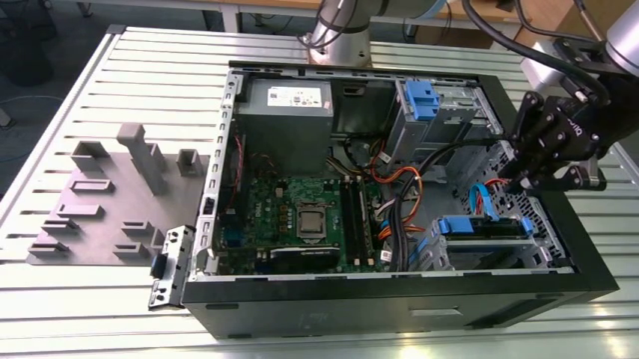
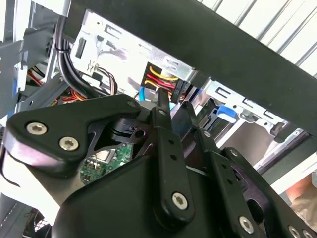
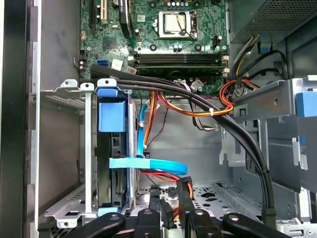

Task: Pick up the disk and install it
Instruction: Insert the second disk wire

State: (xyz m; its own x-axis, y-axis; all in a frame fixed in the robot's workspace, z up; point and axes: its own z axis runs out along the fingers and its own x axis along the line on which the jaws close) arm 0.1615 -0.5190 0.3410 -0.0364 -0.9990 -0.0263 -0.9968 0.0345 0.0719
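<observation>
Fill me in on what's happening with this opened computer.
A robot arm's gripper hangs over the exterior view's right side of an open computer case, above the drive cage. The disk, with its blue side rails, sits edge-up in that cage beside a blue data cable. The gripper holds nothing in the exterior view; the motherboard lies exposed.

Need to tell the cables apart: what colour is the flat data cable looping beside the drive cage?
Light blue; the flat data cable shows best in the first wrist view, beside the drive cage.
</observation>
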